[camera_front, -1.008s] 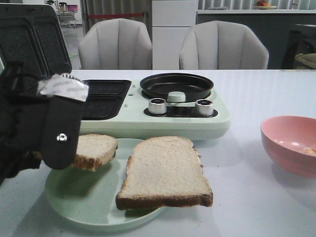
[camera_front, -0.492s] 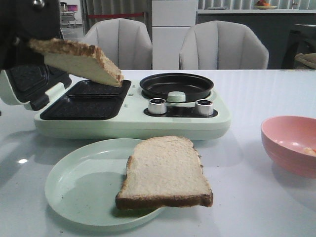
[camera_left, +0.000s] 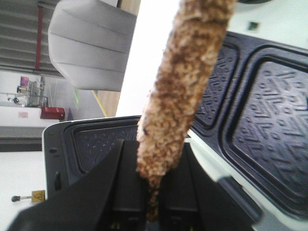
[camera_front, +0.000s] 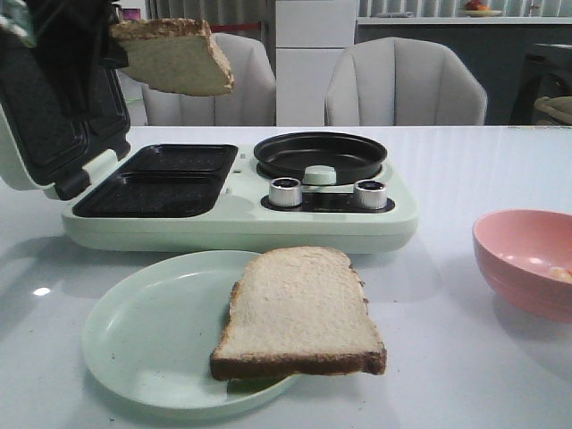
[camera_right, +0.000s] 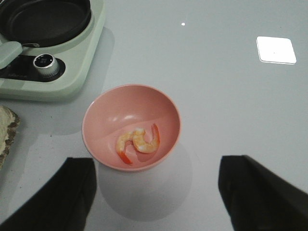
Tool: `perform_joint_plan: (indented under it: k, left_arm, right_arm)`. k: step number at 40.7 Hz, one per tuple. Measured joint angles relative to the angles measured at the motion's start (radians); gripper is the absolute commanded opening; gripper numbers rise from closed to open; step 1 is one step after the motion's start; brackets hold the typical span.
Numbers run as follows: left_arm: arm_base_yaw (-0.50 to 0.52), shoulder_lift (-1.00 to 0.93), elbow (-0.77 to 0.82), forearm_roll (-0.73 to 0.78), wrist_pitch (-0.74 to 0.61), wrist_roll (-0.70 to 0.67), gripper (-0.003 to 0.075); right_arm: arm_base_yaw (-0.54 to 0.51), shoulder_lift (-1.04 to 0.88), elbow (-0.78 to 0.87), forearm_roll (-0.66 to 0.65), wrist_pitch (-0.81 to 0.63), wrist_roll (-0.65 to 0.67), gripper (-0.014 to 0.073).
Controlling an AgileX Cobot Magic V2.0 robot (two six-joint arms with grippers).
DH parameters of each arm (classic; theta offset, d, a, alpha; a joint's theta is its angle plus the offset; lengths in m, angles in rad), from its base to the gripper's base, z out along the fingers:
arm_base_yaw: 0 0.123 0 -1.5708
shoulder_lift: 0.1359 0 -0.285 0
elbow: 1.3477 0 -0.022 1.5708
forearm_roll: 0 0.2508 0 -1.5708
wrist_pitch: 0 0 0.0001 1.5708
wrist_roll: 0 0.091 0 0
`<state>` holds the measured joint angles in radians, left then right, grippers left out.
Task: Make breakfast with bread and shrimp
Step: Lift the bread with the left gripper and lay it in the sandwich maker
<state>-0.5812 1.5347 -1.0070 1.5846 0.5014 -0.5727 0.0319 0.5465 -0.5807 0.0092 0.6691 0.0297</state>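
Glossy white table point(camera_front: 465, 170), two grey chairs point(camera_front: 404, 82) behind it, kitchen counter further back. Breakfast maker point(camera_front: 241, 201) sits mid-table with its lid point(camera_front: 54, 107) swung open to the left, so both sandwich plates point(camera_front: 165, 180) are exposed and ready to load; round pan point(camera_front: 320, 155) and two knobs point(camera_front: 286, 191) to the right of them. Left gripper point(camera_left: 154, 202) is clamped on one bread slice point(camera_front: 174, 58), pinched by the crust edge with the slice hanging out edge-on in the wrist view, held high above the back of the plates, beside the open lid. Judgement: it's up there to clear the lid and housing before coming down flat into a plate cavity; the edge grip leaves the slice free to drop in when released. Second bread slice point(camera_front: 299, 313) lies flat on the pale green plate point(camera_front: 143, 340) in front of the machine, overhanging the plate's right rim, presumably staged for later. Shrimp point(camera_right: 138, 143) lies in the pink bowl point(camera_right: 106, 120) to the right, well apart from the bread. Right gripper point(camera_right: 156, 192) hovers short of that bowl, fingers wide apart, nothing held, likely parked for a shrimp pick. Main risk: slice tilting or catching the lid on descent.
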Motion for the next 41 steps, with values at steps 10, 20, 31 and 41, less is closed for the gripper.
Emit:
perform_joint_plan:
  k: [10,20,31,41]
  left_arm:
    - [0.118,0.243,-0.226,0.013,-0.091,-0.002,0.0100]
    - [0.144,0.456,-0.429,0.021,-0.113,-0.002,0.0100]
    - [0.151,0.582,-0.483,0.026,-0.071,-0.002,0.0103]
    - [0.153,0.595,-0.483,0.026,-0.035,-0.002,0.0215]
  right_arm:
    - [0.000,0.000,0.000,0.000,0.000,0.000,0.0622]
    - [0.000,0.000,0.000,0.000,0.000,0.000,0.0622]
    - [0.000,0.000,0.000,0.000,0.000,0.000,0.0622]
    - [0.000,0.000,0.000,0.000,0.000,0.000,0.0622]
